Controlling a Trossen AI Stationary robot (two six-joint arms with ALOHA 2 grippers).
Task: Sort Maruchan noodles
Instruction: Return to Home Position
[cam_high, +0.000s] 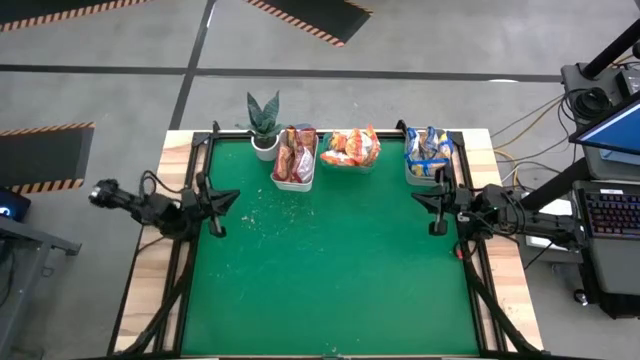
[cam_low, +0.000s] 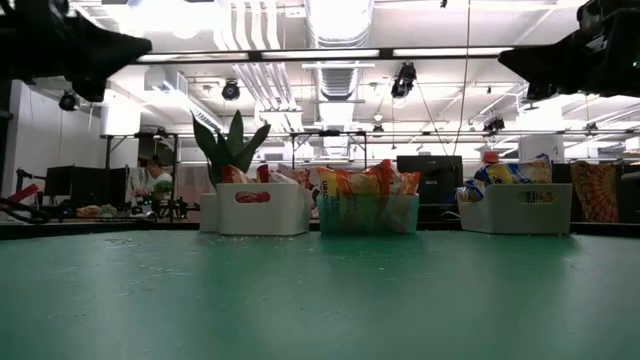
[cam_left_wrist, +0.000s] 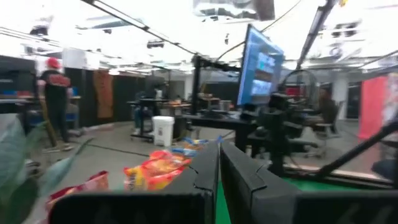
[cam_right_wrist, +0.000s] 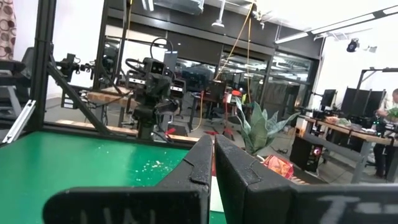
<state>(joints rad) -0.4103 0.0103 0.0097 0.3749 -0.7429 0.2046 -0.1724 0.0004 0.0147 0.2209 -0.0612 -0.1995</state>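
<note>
The Maruchan noodles lie sorted in three bins along the table's far edge. Red-brown packets (cam_high: 296, 152) fill the left white bin (cam_low: 262, 208), orange packets (cam_high: 351, 146) the middle teal bin (cam_low: 366, 212), and blue-marked packets (cam_high: 428, 148) the right bin (cam_low: 518, 210). My left gripper (cam_high: 222, 208) hovers over the mat's left side, shut and empty, its fingers (cam_left_wrist: 205, 171) together. My right gripper (cam_high: 430, 207) hovers over the mat's right side, also shut and empty, its fingers (cam_right_wrist: 202, 158) together. The two grippers point at each other across the table.
A potted plant (cam_high: 264, 125) stands at the far left corner beside the white bin. Pale crumbs (cam_high: 262, 212) lie scattered on the green mat (cam_high: 330, 270). The mat's middle and near part hold nothing else. Black frame rails run along both side edges.
</note>
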